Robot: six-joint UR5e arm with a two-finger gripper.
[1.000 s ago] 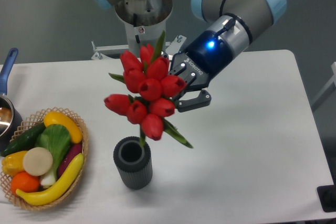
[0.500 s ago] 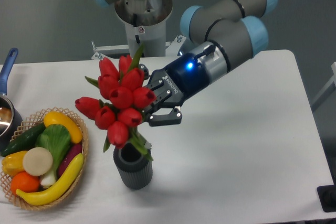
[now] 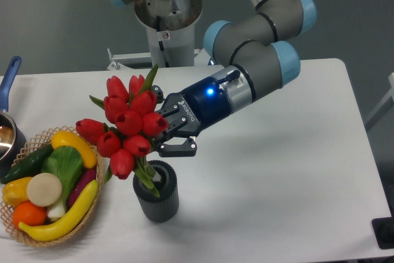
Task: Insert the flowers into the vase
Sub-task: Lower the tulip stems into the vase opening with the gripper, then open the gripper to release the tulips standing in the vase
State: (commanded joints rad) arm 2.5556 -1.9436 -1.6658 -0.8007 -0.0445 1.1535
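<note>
Pincer (image 3: 165,132) clamped on the flowers (image 3: 126,125), gripping the bunch at the stems just under the buds, so the red heads fan out to the upper left and the stem ends are free to go down. Bunch is tilted, heads leaning over toward the wicker basket (image 3: 93,214); lower stems and leaves are still above the mouth of the vase (image 3: 156,191), not inside. Vase stands upright on the white desk (image 3: 289,170), just right of the basket. Arm reaches in high from the right, likely to keep the wrist clear of the vase top. Judgement: insertion not yet begun; stems need straightening and lowering before release, else the top-heavy bunch could tip the small vase or flop onto the basket.
</note>
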